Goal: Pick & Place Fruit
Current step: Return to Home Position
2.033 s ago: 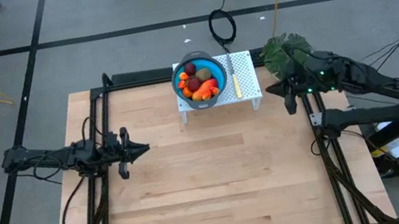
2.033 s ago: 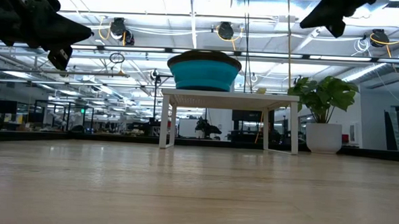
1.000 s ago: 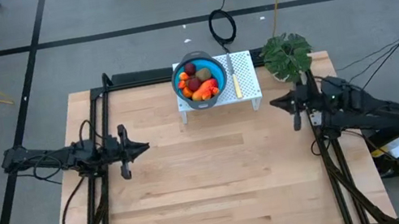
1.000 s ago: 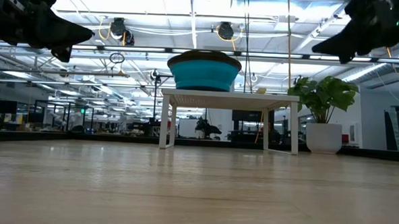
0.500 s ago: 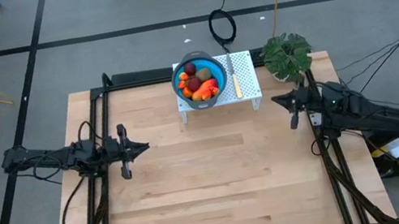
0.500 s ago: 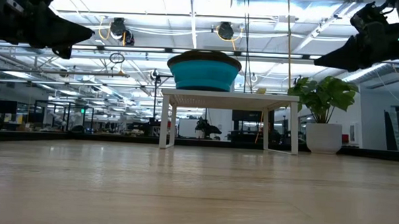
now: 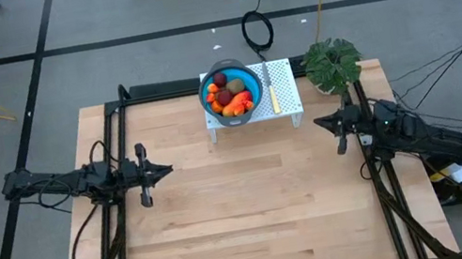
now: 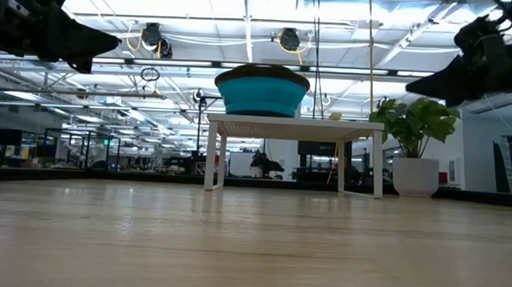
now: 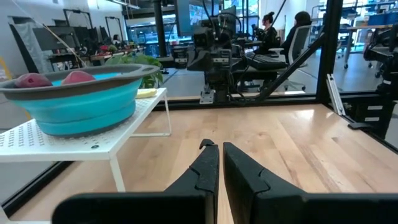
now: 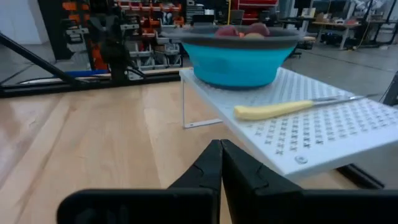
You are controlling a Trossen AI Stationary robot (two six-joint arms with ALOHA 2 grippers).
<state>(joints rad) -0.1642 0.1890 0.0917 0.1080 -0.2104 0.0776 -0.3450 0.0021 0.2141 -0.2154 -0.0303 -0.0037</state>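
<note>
High view: overhead, straight down, whole table [image 7: 242,194] in frame. Low view: table-top height, level, facing the shelf [image 8: 296,122] and room beyond. Wrist views: low, facing inward from opposite sides. All four share the blue bowl [image 10: 239,59].

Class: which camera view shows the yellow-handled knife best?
The right wrist view: the yellow-handled knife lies close and whole on the shelf. The high view shows it whole but small; the left wrist view, a yellow sliver; the low view, almost nothing.
</note>
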